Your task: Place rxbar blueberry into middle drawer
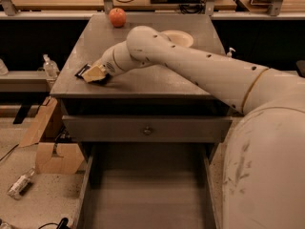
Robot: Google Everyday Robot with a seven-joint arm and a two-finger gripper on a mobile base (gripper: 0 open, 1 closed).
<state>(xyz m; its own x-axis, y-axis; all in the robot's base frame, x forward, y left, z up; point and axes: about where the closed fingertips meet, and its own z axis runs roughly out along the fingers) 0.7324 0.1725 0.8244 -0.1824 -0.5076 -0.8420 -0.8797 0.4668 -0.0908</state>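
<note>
— Where are you with the job?

— Nearest us, the open drawer [147, 194] is pulled out at the bottom with its floor bare, so the place for the bar is ready. Just above and behind it is the closed drawer front [119, 127] with its small knob. That one isn't my goal.

— And the bar?

— It's on the cabinet top [157, 82], near the left edge. The bar [83, 70] is the dark flat packet, and my gripper [95, 74] is right on it. My arm [190, 63] reaches across the top from the right. The packet's left end shows past the gripper.

— Have you got hold of it?

— I cannot tell whether the gripper is spread or pinching the bar, because it covers most of it. My reading is that I'm at the pick-up step, since nothing lies in the drawer yet.

— What does the next move call for?

— If the hold is firm, I'd lift straight off the top. Then I'd carry the bar out past the near edge and down, clear of the closed front, until it's over the drawer floor, and let go there. The bar is thin and flat, so I judge a shallow hold could let it slip.

— Anything farther back to mind?

— The bowl [180, 37] sits behind my arm to the right, and the apple [117, 17] is at the far edge. Both are well apart from the bar.
</note>
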